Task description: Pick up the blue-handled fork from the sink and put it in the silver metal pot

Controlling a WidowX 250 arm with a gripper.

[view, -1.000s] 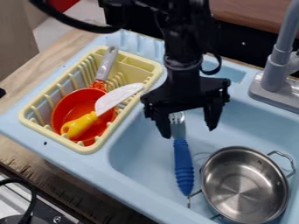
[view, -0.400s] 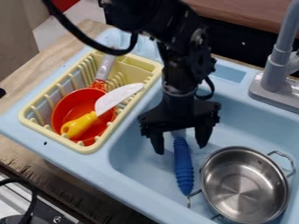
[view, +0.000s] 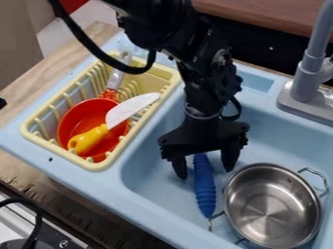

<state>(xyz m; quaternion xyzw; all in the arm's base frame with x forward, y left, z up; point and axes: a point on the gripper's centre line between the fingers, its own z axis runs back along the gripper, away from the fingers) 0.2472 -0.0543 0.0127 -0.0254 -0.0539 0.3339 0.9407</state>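
While the gripper (view: pixel 205 173) hangs wide open over the blue handle (view: pixel 205 192) beside the metal pot (view: pixel 272 206), line both up and squeeze gently.

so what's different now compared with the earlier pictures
The gripper has come down lower into the sink, its open fingers now on either side of the upper part of the blue handle. Nothing has visibly been taken hold of or let go. The handle, metal pot, and yellow rack with its contents stayed put.
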